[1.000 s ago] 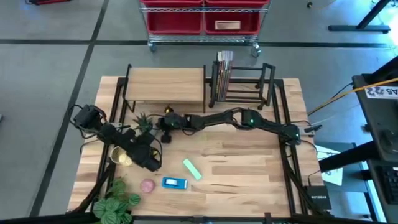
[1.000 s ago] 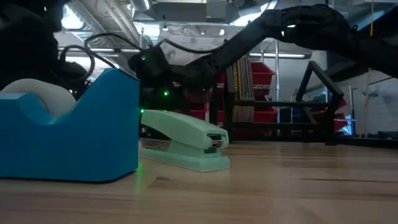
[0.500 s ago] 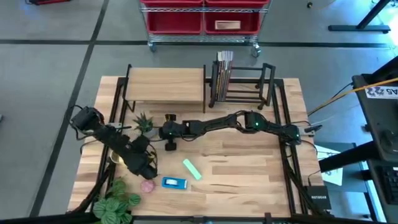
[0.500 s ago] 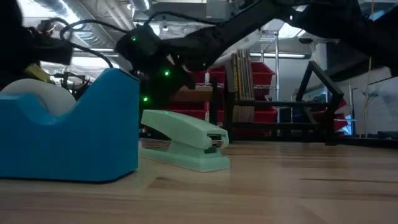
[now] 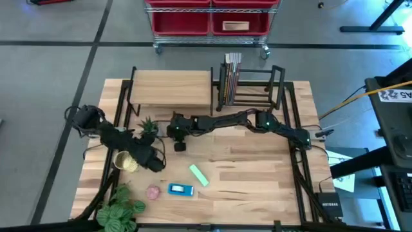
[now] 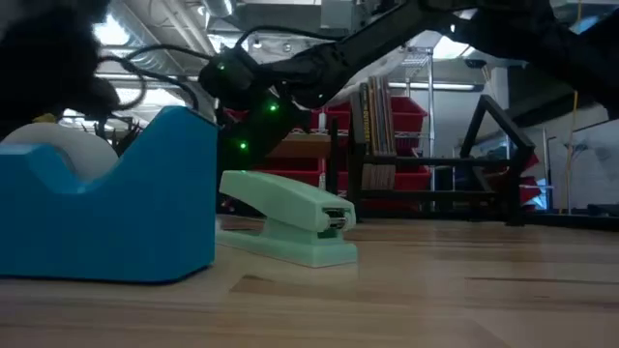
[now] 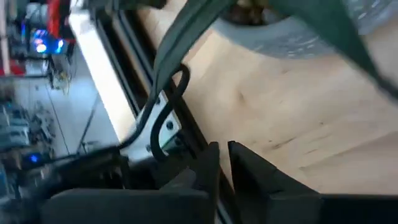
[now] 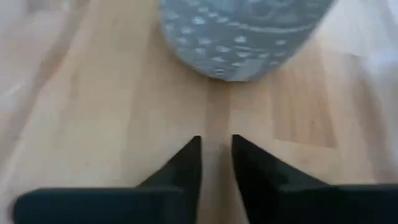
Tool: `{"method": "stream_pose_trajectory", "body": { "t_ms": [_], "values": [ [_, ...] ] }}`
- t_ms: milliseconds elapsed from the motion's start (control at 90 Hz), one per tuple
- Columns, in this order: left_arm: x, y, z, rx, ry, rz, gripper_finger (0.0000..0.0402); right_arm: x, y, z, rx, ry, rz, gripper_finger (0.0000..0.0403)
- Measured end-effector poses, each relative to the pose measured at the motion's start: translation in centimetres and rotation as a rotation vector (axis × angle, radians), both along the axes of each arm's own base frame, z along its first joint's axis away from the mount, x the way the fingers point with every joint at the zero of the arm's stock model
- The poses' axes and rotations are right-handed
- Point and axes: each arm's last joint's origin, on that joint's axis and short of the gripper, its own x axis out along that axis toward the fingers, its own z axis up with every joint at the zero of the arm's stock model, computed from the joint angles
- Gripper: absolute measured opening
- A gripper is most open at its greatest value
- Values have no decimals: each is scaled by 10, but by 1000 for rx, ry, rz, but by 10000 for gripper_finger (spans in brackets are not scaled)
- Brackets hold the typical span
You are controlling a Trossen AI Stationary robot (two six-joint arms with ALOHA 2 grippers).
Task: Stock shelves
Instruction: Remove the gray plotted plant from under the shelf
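- You are looking at the small plant pot (image 5: pixel 148 127) sitting left of middle, just in front of the wooden shelf (image 5: pixel 171 87) at upper middle.
- It is looking hard and breakable, so be gripping its sides gently.
- Your right claw (image 8: pixel 216 163) is pointing at the pot, nearly pressed together, holding nothing.
- Your left claw (image 7: pixel 222 163) is also nearly closed and empty.

Blue tape dispenser (image 6: pixel 106 198) — mint-green stapler (image 6: pixel 288 217)
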Motion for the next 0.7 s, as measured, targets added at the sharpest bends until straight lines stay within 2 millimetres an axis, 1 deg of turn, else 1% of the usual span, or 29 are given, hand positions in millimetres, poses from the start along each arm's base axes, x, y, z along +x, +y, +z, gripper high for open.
{"method": "stream_pose_trajectory", "body": {
  "t_ms": [167, 267, 344, 500, 611, 700],
  "values": [
    [-1, 17, -3, -119, 128, -109, 97, 6, -1, 8, -18, -96, 4, 208],
    [-5, 25, -10, -229, 215, -165, 128, 7, -3, 11, -37, -123, 13, 249],
    [-3, 28, -13, -287, 222, -217, 147, 7, -7, 11, -43, -122, 9, 273],
    [-1, 36, -13, -315, 264, -281, 180, 7, -13, 8, -49, -123, 31, 301],
    [-1, 43, -14, -338, 292, -305, 205, 9, -17, 0, -44, -130, 34, 307],
    [-1, 49, -20, -363, 291, -323, 227, 9, -19, -3, -39, -127, 39, 308]
  ]
}}
